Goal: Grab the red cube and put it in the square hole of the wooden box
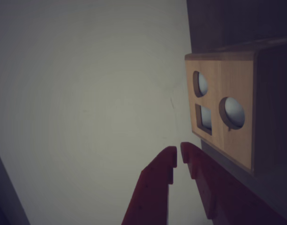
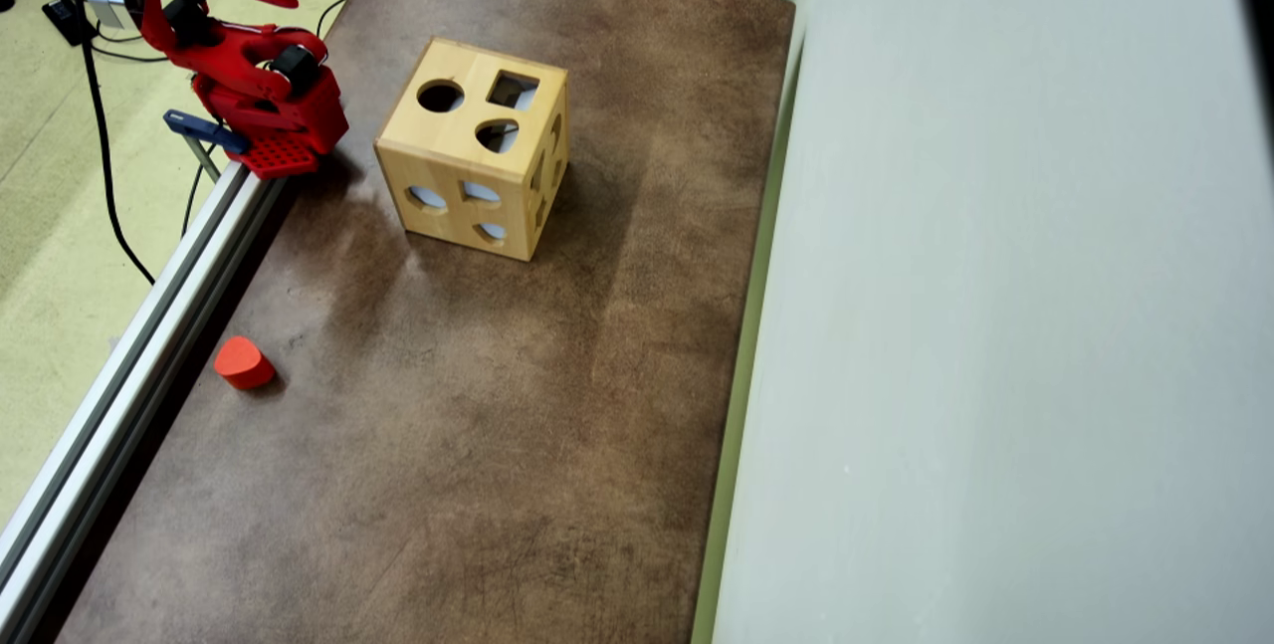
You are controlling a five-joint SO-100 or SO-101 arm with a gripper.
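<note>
The wooden box stands near the far edge of the brown, mottled bench, a pale cube with smooth faces and rounded edges. Its top carries a round hole, a square hole and a rounded, teardrop-like one; the side faces have more cut-outs. Through the holes only pale light shows; nothing can be made out inside. The red block lies alone close to the bench's left edge in the overhead view, well apart from the box, beside the aluminium rail; it looks matte, with one rounded end. In the wrist view the red gripper has its tips nearly together, holding nothing, with the box's holed face just to its right
</note>
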